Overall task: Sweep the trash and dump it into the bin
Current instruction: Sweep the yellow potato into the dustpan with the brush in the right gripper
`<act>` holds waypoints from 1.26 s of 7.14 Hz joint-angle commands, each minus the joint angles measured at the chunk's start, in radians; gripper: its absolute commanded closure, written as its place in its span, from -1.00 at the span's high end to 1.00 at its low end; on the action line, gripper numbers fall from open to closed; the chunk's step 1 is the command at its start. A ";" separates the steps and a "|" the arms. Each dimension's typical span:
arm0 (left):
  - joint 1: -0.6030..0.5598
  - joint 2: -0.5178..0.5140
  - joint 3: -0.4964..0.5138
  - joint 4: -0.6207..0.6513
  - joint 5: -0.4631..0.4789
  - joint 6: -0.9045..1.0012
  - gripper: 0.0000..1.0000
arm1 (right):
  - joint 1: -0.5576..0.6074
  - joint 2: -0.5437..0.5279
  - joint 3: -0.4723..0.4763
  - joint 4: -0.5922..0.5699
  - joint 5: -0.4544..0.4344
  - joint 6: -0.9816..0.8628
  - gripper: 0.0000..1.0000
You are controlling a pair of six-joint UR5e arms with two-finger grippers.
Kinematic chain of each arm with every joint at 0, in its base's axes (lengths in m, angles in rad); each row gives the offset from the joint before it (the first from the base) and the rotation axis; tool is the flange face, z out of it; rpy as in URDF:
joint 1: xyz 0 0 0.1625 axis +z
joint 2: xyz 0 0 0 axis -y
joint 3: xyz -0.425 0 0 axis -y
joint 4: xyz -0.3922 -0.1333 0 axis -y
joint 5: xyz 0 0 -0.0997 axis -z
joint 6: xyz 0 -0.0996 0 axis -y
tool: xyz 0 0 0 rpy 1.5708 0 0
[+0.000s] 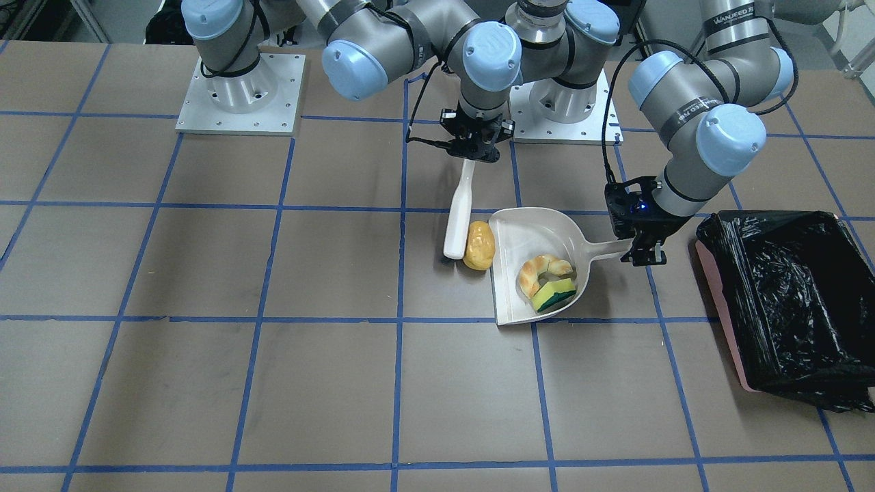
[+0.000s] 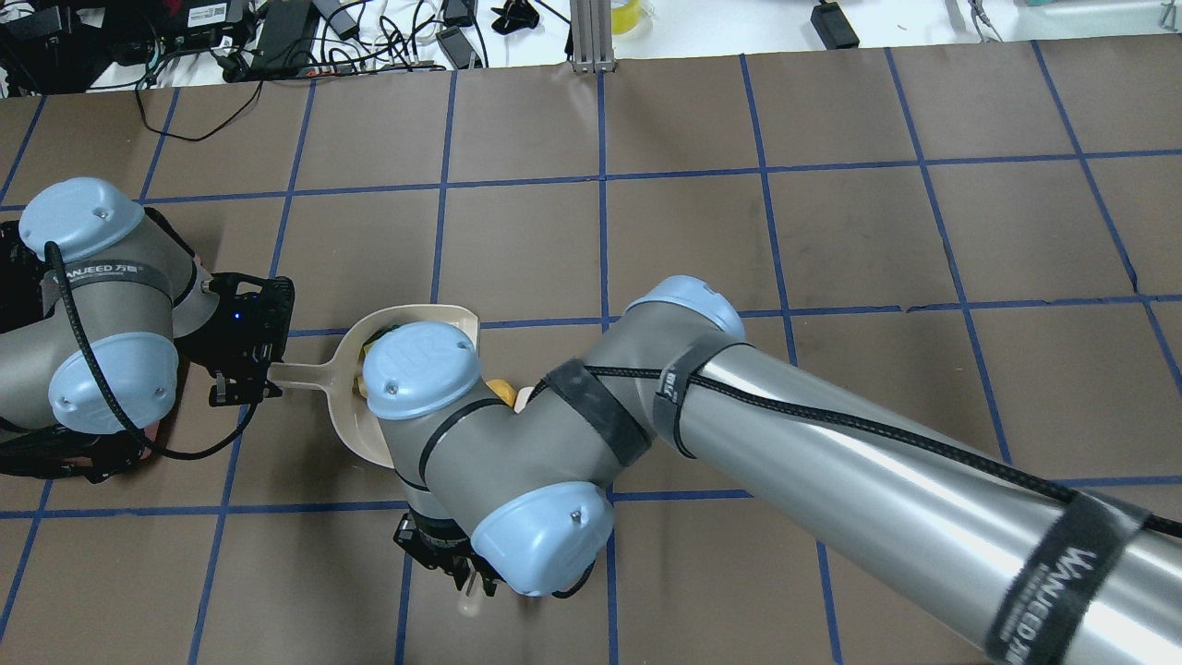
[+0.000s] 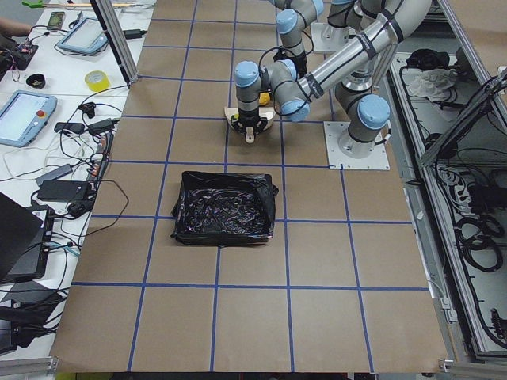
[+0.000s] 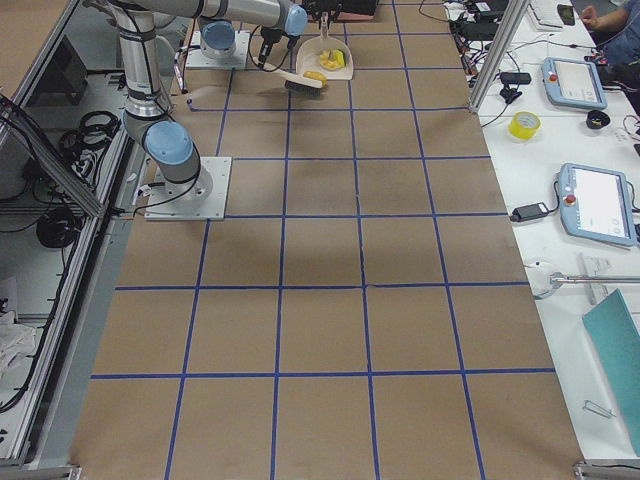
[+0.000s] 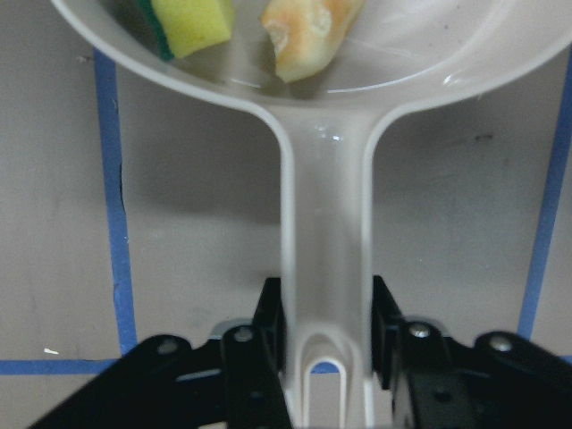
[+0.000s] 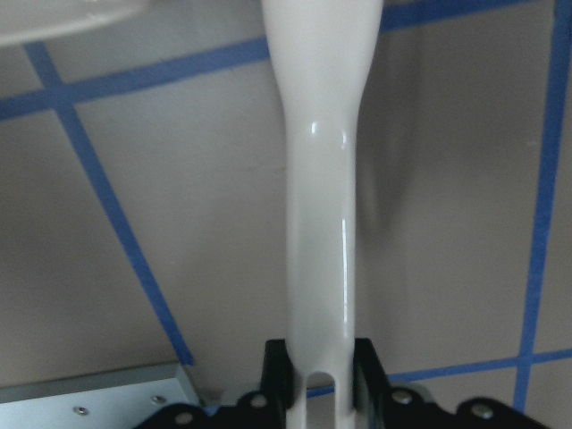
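Observation:
A cream dustpan (image 1: 540,232) lies flat on the table, and my left gripper (image 1: 641,251) is shut on its handle (image 5: 323,232). Inside it rest the golden croissant (image 1: 542,268) and the yellow sponge wedge with a green layer (image 1: 554,294); both also show in the left wrist view, the sponge (image 5: 192,22) beside the croissant (image 5: 308,31). The potato-shaped lump (image 1: 478,244) sits on the table at the pan's open edge. A white brush (image 1: 456,219) touches the lump's other side, its handle (image 6: 322,223) held by my shut right gripper (image 1: 472,154). The bin (image 1: 714,290) stands beyond the left gripper.
The bin (image 3: 224,210) is lined with a glossy black bag and lies on the robot's left end of the table. Both arm bases (image 1: 239,96) stand at the table's robot side. My right arm (image 2: 646,406) covers most of the dustpan in the overhead view.

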 commanded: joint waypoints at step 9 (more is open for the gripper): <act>0.106 -0.020 0.008 0.003 -0.070 0.051 -1.00 | -0.090 0.005 -0.180 0.236 -0.217 -0.128 -1.00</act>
